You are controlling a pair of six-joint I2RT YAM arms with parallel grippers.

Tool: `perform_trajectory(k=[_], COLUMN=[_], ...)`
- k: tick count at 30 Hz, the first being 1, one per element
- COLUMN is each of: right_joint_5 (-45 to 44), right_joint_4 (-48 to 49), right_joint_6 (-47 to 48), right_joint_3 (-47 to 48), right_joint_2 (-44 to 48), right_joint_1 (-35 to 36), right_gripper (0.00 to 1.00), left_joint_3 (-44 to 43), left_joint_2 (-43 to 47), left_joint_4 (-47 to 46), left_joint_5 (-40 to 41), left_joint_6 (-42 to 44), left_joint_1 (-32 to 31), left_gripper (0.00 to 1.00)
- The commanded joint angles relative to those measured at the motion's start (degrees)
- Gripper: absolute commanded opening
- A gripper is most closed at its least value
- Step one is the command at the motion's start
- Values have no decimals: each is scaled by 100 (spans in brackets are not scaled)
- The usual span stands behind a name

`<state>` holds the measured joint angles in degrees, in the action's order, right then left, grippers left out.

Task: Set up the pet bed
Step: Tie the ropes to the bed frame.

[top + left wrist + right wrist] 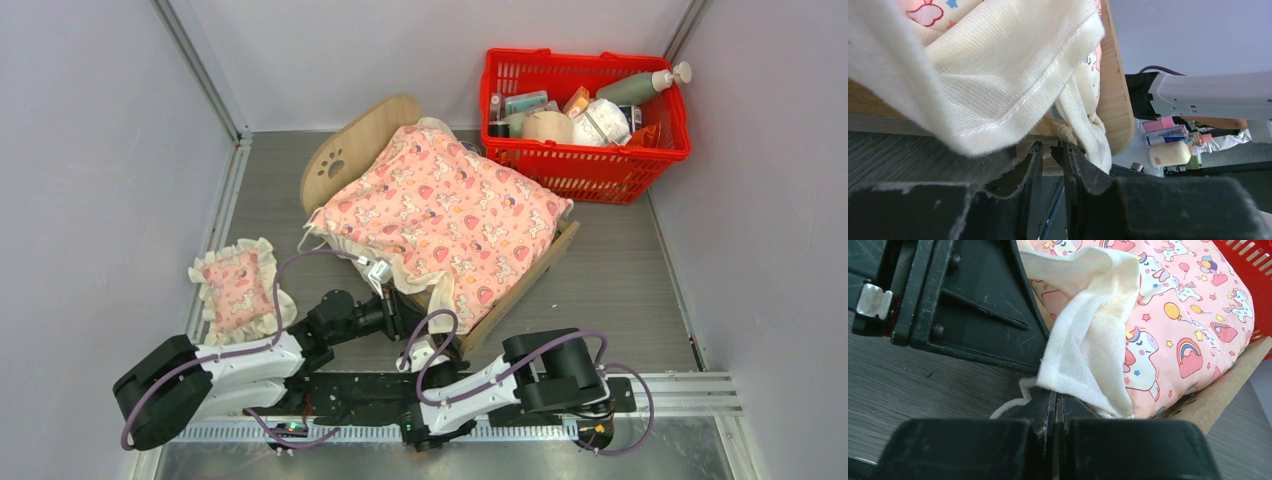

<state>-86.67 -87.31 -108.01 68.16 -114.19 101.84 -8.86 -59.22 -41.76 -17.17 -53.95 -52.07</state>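
The pet bed (352, 150) lies broadside just ahead; right gripper (1055, 394) closed at the blanket (450, 210) hem, left gripper (1052, 148) narrow, hold unclear.

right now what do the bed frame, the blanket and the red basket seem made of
Bed frame: pale bare wood, likely plywood; grain shows on the headboard. Blanket: soft woven cloth, pink unicorn print, cream underside with a stitched hem. Red basket: glossy moulded plastic, open lattice walls.
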Motion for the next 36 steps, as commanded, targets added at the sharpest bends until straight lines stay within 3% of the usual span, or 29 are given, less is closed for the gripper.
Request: perform_trajectory(k=[1, 4, 8, 12, 20, 24, 36], right_joint_5=[-1730, -1732, -1730, -1731, -1735, -1730, -1730], right_joint_4=[-170, -166, -172, -172, -172, -172, -173], right_joint_6=[251, 356, 310, 308, 214, 221, 471], right_joint_3=[312, 430, 373, 362, 350, 347, 476], right_joint_2=[-56, -93, -55, -42, -103, -120, -243], right_joint_1=[-128, -125, -102, -94, -69, -37, 44], right_gripper=[5, 5, 5, 5, 5, 5, 5], left_joint_3=[121, 120, 102, 56, -78, 90, 157], left_joint_2=[295, 594, 1074, 1169, 565, 294, -165], left_joint_4=[-89, 279, 787, 1077, 820, -4, -982], left_joint_5=[-151, 34, 488, 750, 564, 342, -271], left_joint_6=[-7, 25, 76, 135, -291, -646, -1050], left_joint_1=[-36, -40, -40, -40, 1, 161, 242], left_gripper=[25, 28, 39, 42, 42, 42, 42])
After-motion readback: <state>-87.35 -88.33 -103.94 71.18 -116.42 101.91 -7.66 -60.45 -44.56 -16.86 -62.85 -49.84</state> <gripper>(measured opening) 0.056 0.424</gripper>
